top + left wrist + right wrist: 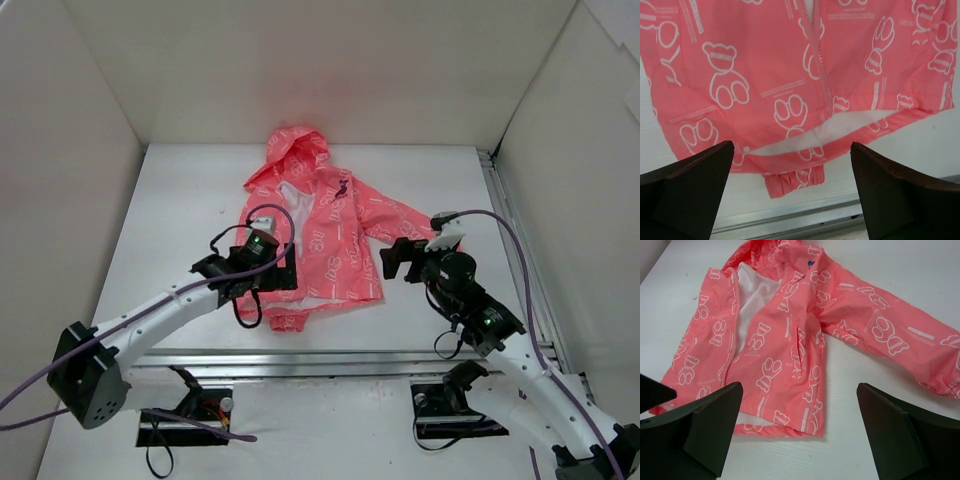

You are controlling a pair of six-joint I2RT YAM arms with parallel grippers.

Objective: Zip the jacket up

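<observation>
The coral-pink jacket [325, 225] lies flat on the white table, hood at the far end and dark blue emblem [343, 187] on the chest. Its front gapes at the chest, showing white lining [752, 295]. The zipper [821, 70] looks joined along its lower part. My left gripper [272, 275] is open and empty, hovering over the hem [805, 150] near the jacket's left side. My right gripper [395, 260] is open and empty, just right of the hem corner [815, 427], below the spread sleeve [890, 330].
A gathered pink cuff [795, 182] pokes out under the hem near the table's front aluminium rail [350, 355]. White walls enclose the table on the left, back and right. The left gripper's dark body [652, 392] shows at the left edge of the right wrist view.
</observation>
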